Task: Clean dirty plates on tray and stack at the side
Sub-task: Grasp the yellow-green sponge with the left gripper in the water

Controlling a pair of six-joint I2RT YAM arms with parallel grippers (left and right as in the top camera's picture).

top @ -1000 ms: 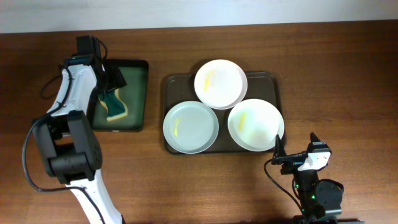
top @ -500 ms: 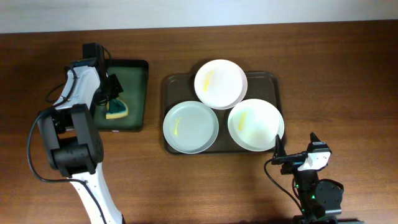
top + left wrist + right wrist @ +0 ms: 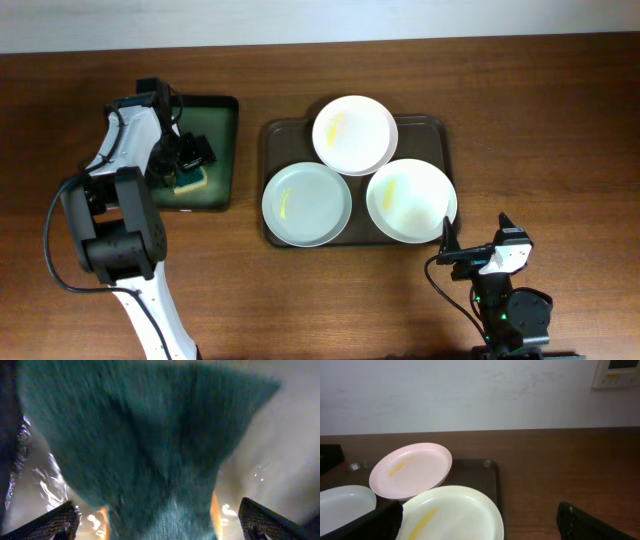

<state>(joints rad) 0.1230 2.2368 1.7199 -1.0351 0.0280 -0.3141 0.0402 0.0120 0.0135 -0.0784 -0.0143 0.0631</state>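
Three white plates with yellow smears lie on the brown-grey tray [image 3: 432,130]: one at the back [image 3: 354,133], one front left [image 3: 307,204], one front right [image 3: 411,200]. My left gripper [image 3: 190,158] is down over a green and yellow sponge [image 3: 188,180]. In the left wrist view the sponge [image 3: 150,435] fills the picture, and the left gripper [image 3: 160,522] stands open astride it with a gap at each finger. My right gripper [image 3: 470,252] is open just in front of the front right plate [image 3: 452,512], with nothing between its fingers.
The sponge lies in a smaller dark green tray [image 3: 222,150] left of the plates' tray. The back plate [image 3: 410,470] rests tilted on its tray's back rim. Bare wooden table [image 3: 540,120] surrounds both trays, and a pale wall runs along the far edge.
My left gripper has swung from the green tray's back edge down over the sponge, which has stayed in about the same place. The right arm and the plates have not moved.
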